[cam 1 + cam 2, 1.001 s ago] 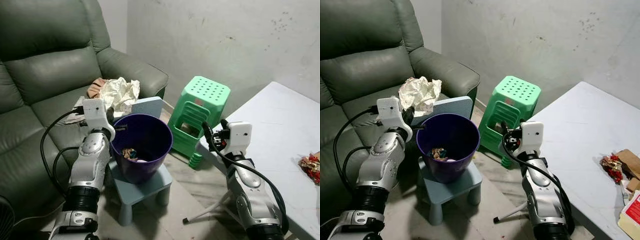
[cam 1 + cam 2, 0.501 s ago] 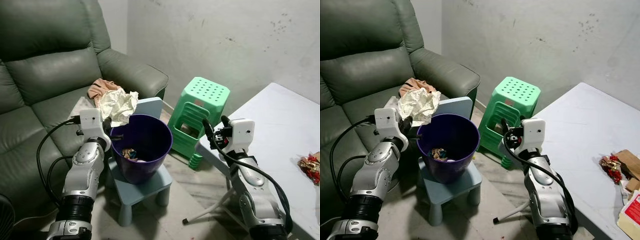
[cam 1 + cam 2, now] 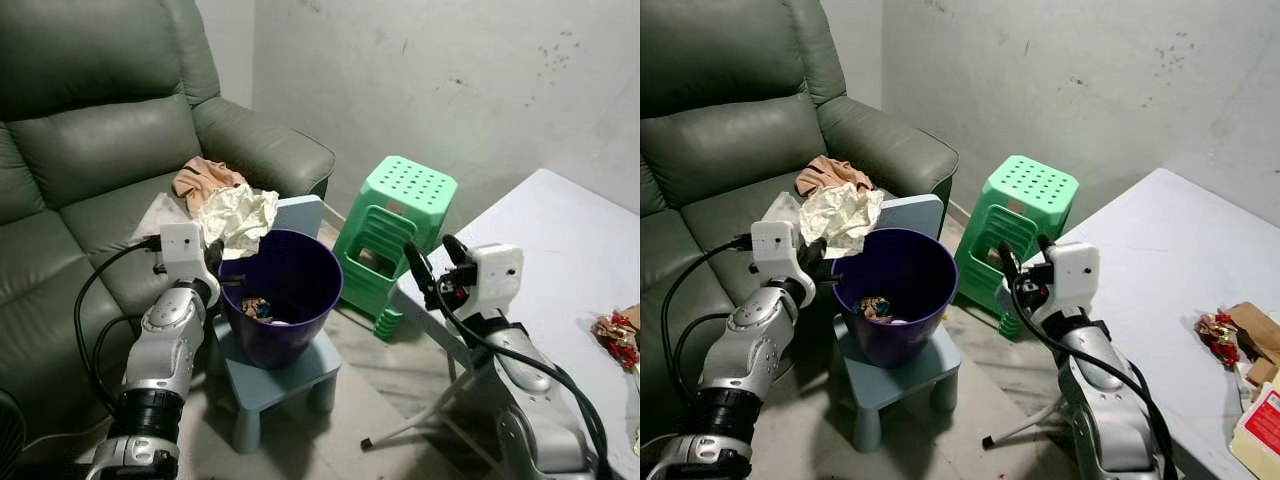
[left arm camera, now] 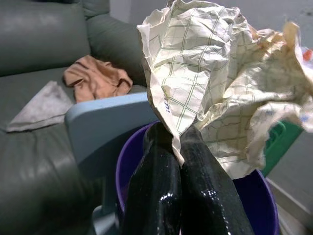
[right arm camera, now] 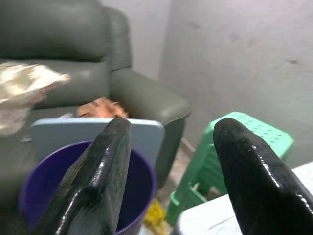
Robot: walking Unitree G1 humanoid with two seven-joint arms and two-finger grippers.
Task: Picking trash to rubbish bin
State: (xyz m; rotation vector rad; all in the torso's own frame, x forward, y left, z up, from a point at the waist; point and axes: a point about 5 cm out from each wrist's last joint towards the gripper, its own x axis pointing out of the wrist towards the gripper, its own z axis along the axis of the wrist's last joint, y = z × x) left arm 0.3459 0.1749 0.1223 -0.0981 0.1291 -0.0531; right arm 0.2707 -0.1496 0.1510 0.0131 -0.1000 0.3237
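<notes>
R pincer agape, purple bin beyond

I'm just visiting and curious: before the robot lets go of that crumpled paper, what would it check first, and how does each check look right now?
1. Left pincer shut on the paper: ok.
2. Paper over the bin opening: not ok; it hangs at the rim on the sofa side.
3. Bin upright on the small stool: ok.
4. Room left in the bin: ok; only a little trash at the bottom.
5. Right pincer away from the bin, open and holding nothing: ok.
</notes>
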